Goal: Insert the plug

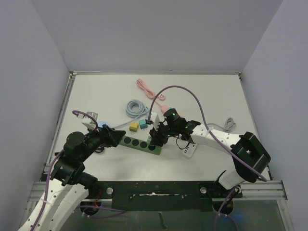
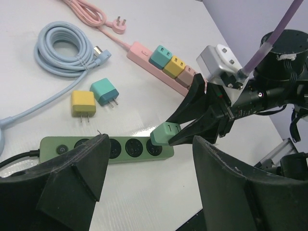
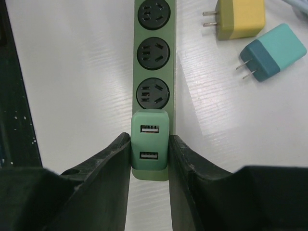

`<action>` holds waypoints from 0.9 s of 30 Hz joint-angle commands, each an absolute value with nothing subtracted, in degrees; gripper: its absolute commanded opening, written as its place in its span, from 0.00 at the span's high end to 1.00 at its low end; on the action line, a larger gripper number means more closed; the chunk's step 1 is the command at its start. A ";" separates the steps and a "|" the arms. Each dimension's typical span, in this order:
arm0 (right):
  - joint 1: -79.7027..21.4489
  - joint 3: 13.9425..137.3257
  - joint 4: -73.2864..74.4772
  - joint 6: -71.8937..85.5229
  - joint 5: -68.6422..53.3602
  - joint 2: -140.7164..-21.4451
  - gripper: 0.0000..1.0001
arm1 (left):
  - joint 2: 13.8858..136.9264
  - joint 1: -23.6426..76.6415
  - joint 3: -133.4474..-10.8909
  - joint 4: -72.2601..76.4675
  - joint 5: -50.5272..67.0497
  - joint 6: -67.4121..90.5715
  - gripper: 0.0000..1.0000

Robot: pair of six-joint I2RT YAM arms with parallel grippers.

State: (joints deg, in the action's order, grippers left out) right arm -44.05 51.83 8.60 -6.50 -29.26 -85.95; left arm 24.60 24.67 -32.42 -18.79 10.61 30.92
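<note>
A mint-green plug (image 3: 149,139) with two USB ports is held in my shut right gripper (image 3: 149,138). It sits over the last socket at the right end of the green power strip (image 3: 154,32). Its prongs are hidden. The left wrist view shows the plug (image 2: 166,133) slightly tilted at that end of the strip (image 2: 53,144), held from the right by the right gripper (image 2: 192,127). My left gripper (image 2: 149,144) is open and holds nothing; it hovers near the strip's left half. From above, the left gripper (image 1: 114,137) and right gripper (image 1: 156,139) flank the strip (image 1: 139,143).
A yellow charger (image 2: 83,103) and a teal charger (image 2: 104,91) lie loose behind the strip. Further back are a coiled blue cable (image 2: 62,48) and a pink power strip (image 2: 144,53) with small blocks plugged in. A white adapter (image 1: 187,150) lies under the right arm.
</note>
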 commanded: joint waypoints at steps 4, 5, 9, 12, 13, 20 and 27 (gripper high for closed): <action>-44.83 53.83 8.04 -8.19 -25.30 -89.22 1.00 | 23.71 24.70 -32.75 -19.95 5.66 31.13 0.32; -45.09 54.32 8.57 -7.98 -25.42 -89.62 1.00 | 23.77 24.70 -32.72 -20.02 5.89 31.11 0.32; -46.10 56.34 12.31 -7.15 -24.95 -90.80 1.00 | 23.91 24.70 -32.70 -19.95 6.96 31.03 0.32; -46.21 57.68 14.72 -6.12 -25.80 -90.72 1.00 | 23.74 24.74 -32.63 -19.80 7.13 31.02 0.32; -46.29 57.62 14.89 -5.86 -26.65 -90.40 1.00 | 23.66 24.70 -32.53 -19.72 7.23 31.03 0.32; -46.87 58.57 18.97 -5.37 -26.83 -88.35 1.00 | 23.64 24.70 -32.45 -19.61 7.28 30.94 0.32; -46.85 56.10 16.64 -6.77 -26.12 -88.43 1.00 | 24.21 24.70 -32.37 -19.64 6.73 30.92 0.32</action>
State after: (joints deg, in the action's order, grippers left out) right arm -46.46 56.55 18.09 -5.63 -26.55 -90.21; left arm 24.08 24.67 -32.05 -21.30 7.09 30.98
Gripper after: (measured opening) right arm 0.317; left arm 0.678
